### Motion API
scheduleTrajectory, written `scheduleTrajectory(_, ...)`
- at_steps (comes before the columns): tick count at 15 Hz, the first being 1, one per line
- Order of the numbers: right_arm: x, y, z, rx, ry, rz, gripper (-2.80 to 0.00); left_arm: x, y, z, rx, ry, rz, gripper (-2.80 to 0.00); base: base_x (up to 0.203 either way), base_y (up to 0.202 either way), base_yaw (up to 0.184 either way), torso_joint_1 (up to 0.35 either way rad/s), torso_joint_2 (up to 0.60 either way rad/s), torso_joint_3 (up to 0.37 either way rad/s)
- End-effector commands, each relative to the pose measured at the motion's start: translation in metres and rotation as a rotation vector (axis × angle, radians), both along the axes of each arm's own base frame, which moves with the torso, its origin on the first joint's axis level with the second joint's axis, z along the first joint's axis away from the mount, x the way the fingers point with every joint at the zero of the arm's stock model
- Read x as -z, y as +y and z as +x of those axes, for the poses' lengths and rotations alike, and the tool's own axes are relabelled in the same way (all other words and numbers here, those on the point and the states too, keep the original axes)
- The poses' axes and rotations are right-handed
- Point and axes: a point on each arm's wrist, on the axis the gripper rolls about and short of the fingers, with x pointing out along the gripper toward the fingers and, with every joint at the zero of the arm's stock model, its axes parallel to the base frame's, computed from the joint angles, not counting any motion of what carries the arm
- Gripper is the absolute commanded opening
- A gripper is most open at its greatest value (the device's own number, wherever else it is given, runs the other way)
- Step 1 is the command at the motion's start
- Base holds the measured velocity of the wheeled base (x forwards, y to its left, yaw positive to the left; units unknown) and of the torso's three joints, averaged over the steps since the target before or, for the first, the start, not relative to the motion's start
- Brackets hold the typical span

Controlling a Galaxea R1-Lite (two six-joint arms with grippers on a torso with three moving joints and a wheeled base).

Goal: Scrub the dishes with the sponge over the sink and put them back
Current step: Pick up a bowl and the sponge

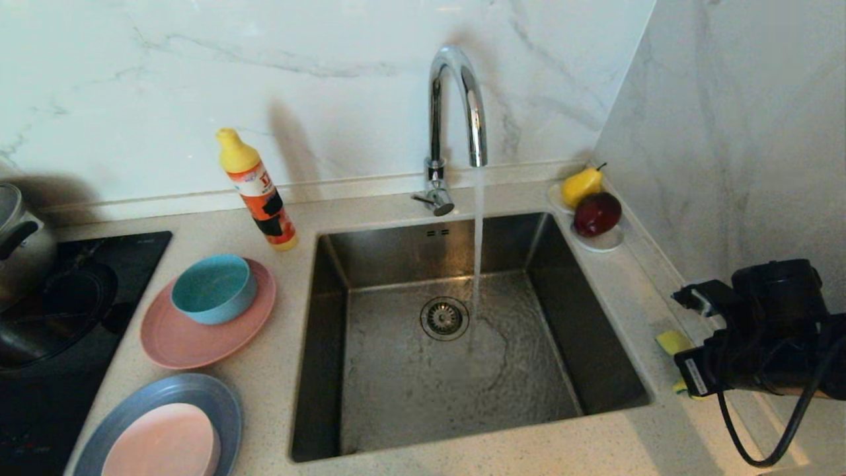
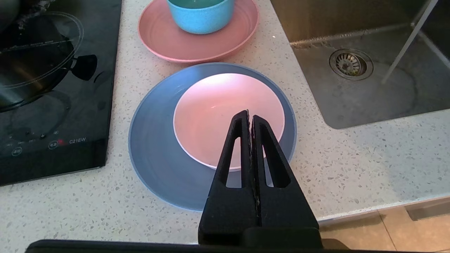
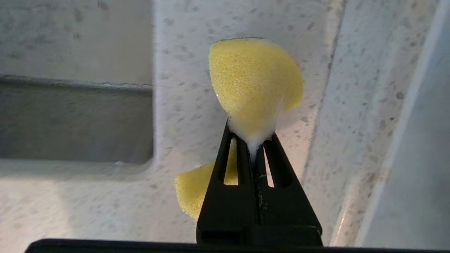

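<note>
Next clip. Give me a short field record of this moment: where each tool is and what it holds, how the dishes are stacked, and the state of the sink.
right tool: over the counter right of the sink, shut on the sponge, foam at the pinch
left tool: shut, empty, above the pale pink bowl
stack one: pale pink bowl in the grey-blue plate
stack two: teal bowl on the salmon-pink plate
sink: no dishes inside, tap running
scrubbing: not started

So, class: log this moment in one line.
right gripper: shut on sponge | left gripper: shut, empty | tap: running
</note>
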Motion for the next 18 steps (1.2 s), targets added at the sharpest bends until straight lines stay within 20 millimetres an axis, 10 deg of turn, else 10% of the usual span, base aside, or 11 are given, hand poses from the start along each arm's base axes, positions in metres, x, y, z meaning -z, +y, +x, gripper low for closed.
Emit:
scheduleTrajectory(1,0.003,-0.001,0.002,0.004,0.007,0.001,-2.8,0.003,0.0,0.001,0.0,0.012,0.0,-2.8,0.0,0.0,0.0,0.0,0.0,0.0)
scheduleTrajectory(5,0.009,-0.002,0.007,0.009,0.006,-0.002,-2.8,0.003,0.0,0.001,0.0,0.012,0.0,-2.8,0.0,0.0,0.0,0.0,0.0,0.0)
scheduleTrajectory(6,0.009,-0.002,0.008,0.009,-0.005,-0.001,0.0,0.003,0.0,0.001,0.0,0.012,0.0,-2.8,0.0,0.0,0.0,0.0,0.0,0.0)
scheduleTrajectory(18,-0.007,-0.001,0.006,0.017,-0.062,0.001,0.0,0.003,0.0,0.001,0.0,0.013,0.0,-2.8,0.0,0.0,0.0,0.0,0.0,0.0)
